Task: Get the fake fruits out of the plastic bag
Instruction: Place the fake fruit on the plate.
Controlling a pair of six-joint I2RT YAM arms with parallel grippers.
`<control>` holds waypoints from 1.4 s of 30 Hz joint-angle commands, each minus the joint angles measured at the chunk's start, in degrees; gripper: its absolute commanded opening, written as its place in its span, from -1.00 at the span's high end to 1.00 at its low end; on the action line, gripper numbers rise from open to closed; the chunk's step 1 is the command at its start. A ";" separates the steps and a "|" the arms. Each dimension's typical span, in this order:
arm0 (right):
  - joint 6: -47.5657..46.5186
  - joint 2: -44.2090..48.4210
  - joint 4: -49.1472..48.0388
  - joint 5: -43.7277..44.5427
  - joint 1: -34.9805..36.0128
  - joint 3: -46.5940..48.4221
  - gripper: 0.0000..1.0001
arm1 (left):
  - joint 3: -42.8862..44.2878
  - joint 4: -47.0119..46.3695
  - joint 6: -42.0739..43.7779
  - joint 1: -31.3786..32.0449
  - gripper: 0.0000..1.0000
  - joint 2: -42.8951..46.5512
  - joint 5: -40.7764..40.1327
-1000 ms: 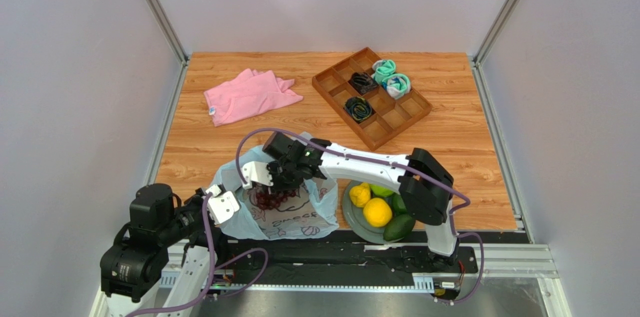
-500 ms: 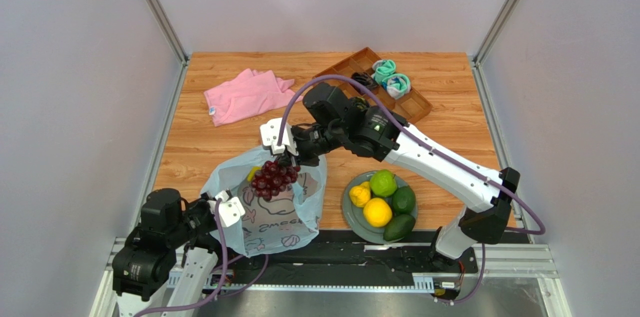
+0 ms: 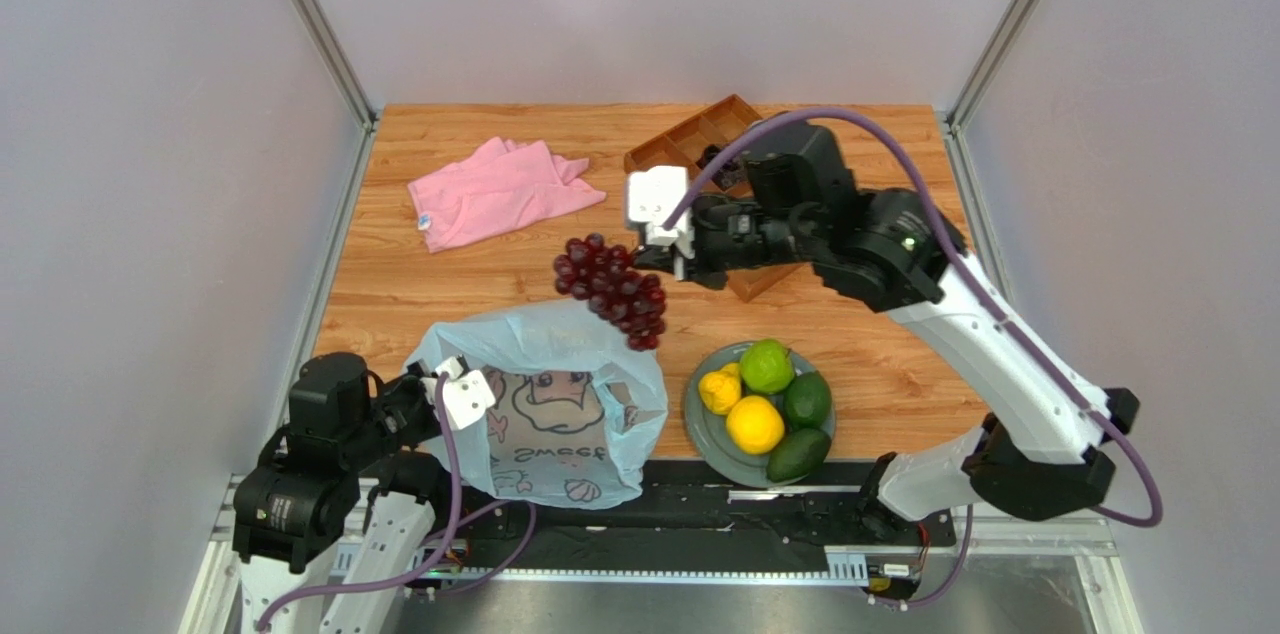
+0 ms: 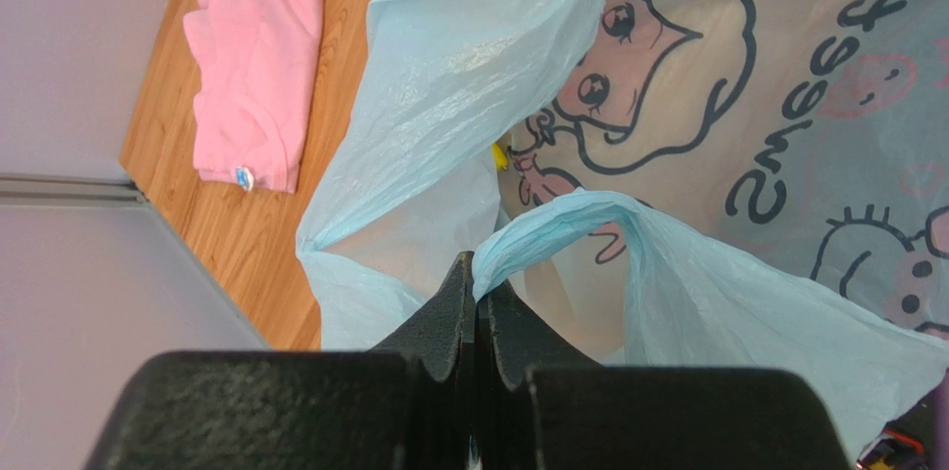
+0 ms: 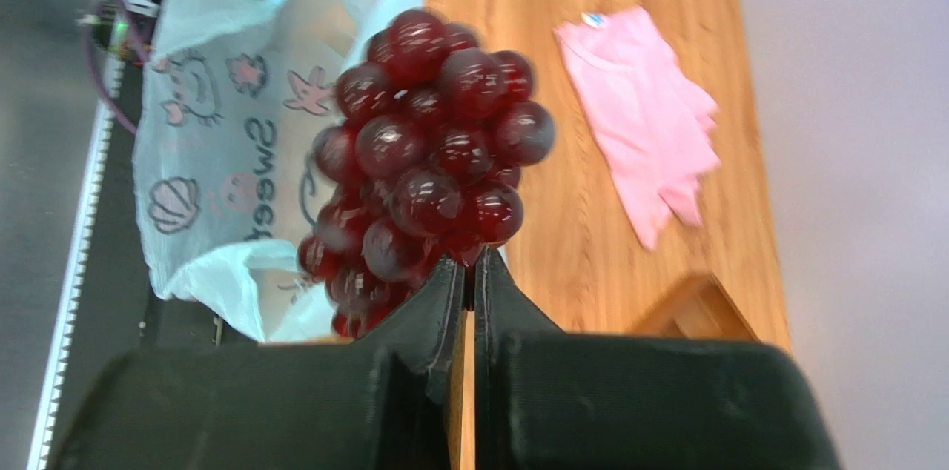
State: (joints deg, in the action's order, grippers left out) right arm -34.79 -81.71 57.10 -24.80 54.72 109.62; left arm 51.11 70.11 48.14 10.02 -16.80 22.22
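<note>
At the plastic bag's (image 3: 549, 432) left edge, the left gripper (image 4: 477, 283) is clamped on one loop handle. Above the bag's mouth hangs the grape bunch (image 3: 610, 291), clear of it, pinched by the right gripper (image 3: 675, 241). Right of the bag, other fake fruits (image 3: 756, 424) fill a plate (image 3: 693, 415).

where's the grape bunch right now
In the top external view the grape bunch hangs in the air from the right end effector, mid-table, just beyond the plastic bag and up-left of the plate.
</note>
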 commanded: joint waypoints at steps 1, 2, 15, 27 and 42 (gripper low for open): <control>-0.02 6.91 4.33 5.63 -3.65 -2.21 1.00 | -0.75 -5.50 -2.08 -0.27 1.00 -2.01 2.30; 0.07 7.61 6.07 6.42 -4.00 -2.48 1.00 | -0.84 -6.03 -2.17 -0.27 1.00 -2.36 2.48; -1.86 22.29 23.32 18.28 -5.85 -16.26 1.00 | -2.07 -12.36 -4.37 -0.27 1.00 -7.37 5.29; -5.11 30.03 25.17 23.12 -7.43 -28.84 1.00 | -3.39 -13.33 -4.19 -0.27 1.00 -7.02 6.34; -7.49 30.39 21.04 22.78 -9.10 -38.16 1.00 | -2.95 -13.94 -6.65 -0.27 1.00 -6.93 6.61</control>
State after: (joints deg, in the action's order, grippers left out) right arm -41.47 -51.40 79.02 -1.98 45.91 72.36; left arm 47.79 57.76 42.81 10.02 -23.86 27.16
